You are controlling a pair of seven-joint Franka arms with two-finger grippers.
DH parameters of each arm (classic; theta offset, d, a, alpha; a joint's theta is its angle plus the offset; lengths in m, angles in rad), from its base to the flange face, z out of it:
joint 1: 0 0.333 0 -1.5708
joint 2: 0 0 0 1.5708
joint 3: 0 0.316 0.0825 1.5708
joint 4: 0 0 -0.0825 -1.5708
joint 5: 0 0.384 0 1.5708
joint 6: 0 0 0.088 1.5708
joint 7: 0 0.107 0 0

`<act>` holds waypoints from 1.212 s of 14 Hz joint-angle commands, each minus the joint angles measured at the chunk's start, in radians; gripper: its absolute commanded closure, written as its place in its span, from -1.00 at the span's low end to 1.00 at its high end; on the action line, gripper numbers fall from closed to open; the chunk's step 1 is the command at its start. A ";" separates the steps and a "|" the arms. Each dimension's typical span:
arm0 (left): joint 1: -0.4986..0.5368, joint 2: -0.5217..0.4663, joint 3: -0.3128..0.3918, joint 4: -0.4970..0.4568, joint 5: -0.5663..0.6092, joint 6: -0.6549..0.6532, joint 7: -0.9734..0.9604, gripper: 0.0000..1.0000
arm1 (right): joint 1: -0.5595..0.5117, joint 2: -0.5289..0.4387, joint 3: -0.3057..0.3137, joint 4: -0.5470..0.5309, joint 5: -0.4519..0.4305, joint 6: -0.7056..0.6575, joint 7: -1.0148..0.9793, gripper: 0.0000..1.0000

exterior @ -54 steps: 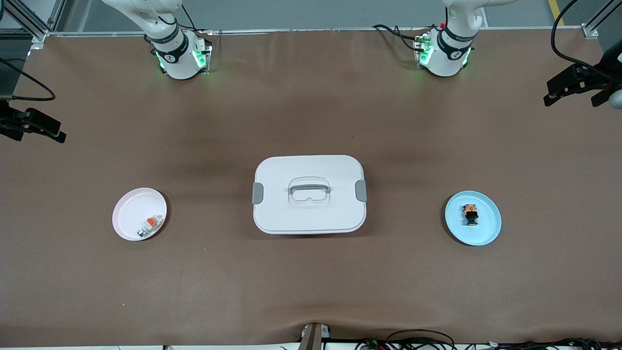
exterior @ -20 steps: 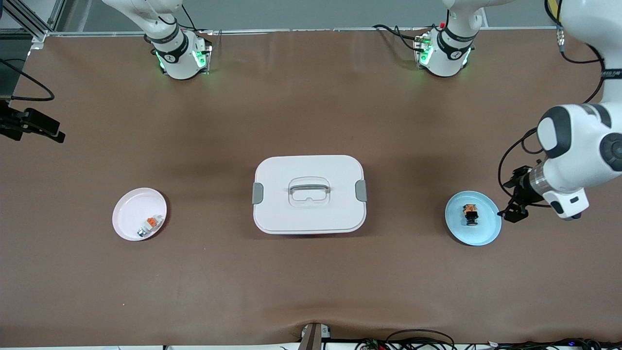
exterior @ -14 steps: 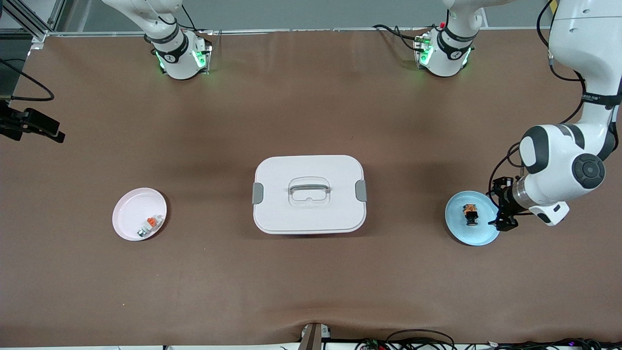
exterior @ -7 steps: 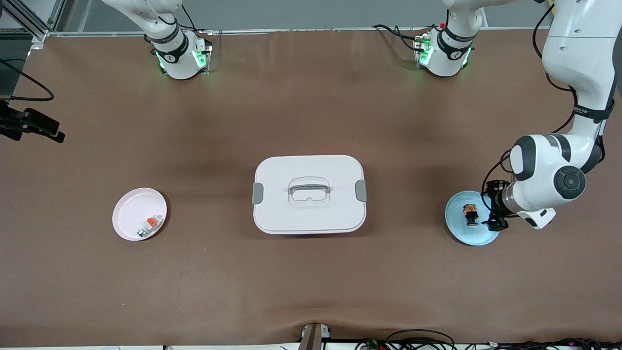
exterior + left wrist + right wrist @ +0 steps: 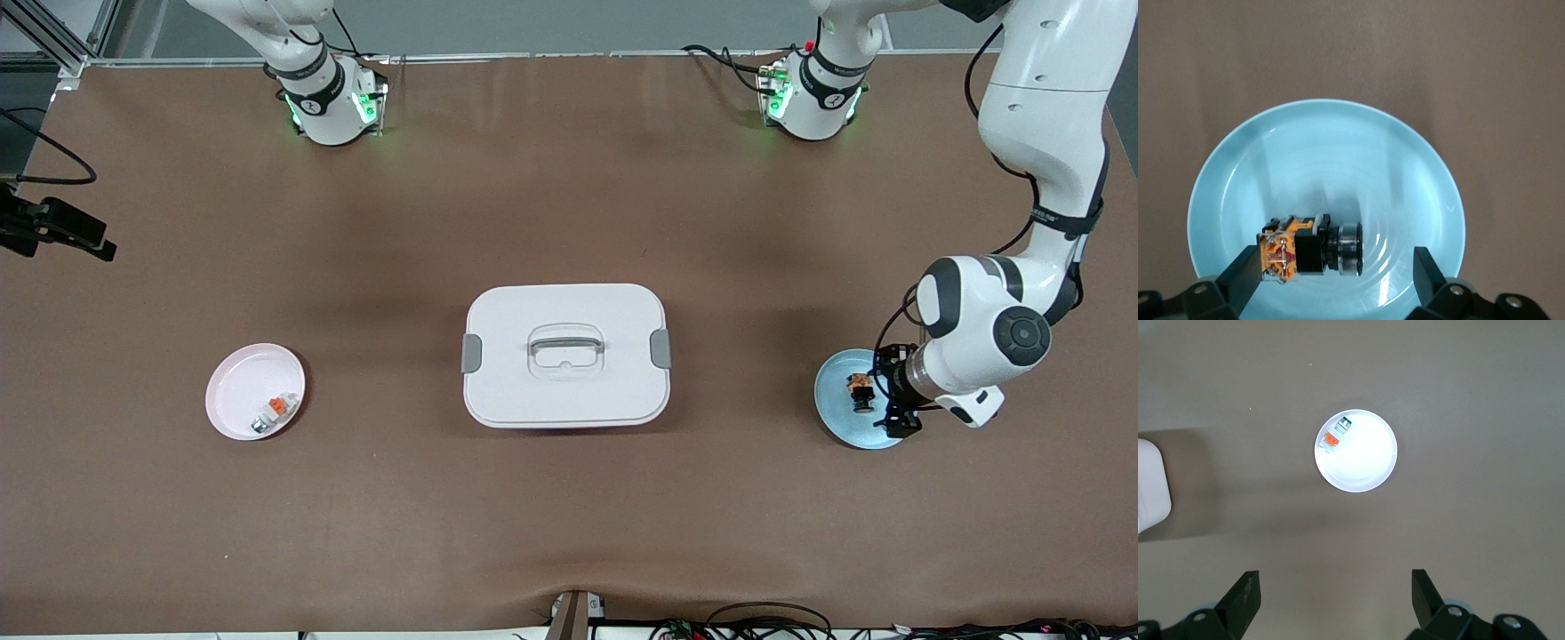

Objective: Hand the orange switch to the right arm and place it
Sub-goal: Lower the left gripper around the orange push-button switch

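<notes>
Here, nearest the front camera: the blue plate toward the left arm's end of the table, and the white plate toward the right arm's end.
Orange switch: lying on its side on the blue plate.
Left gripper: low over the blue plate, fingers spread wide, one finger beside the switch, not gripping it.
White plate: carries a small white-and-grey piece with an orange tab.
Lidded white box: mid-table between the plates.
Right gripper: high above the bare table near the white plate, fingers apart, empty.
</notes>
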 commanded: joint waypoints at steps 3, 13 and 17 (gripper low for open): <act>-0.010 0.021 0.001 0.012 0.021 0.009 -0.026 -1.00 | 0.000 -0.012 0.002 0.001 -0.017 -0.008 0.011 -1.00; -0.009 0.031 0.003 0.000 0.024 0.006 -0.029 -1.00 | 0.000 -0.012 0.002 -0.001 -0.017 -0.007 0.013 -1.00; -0.009 0.047 0.003 0.001 0.024 0.007 -0.029 -1.00 | 0.000 -0.012 0.002 -0.001 -0.017 -0.005 0.013 -1.00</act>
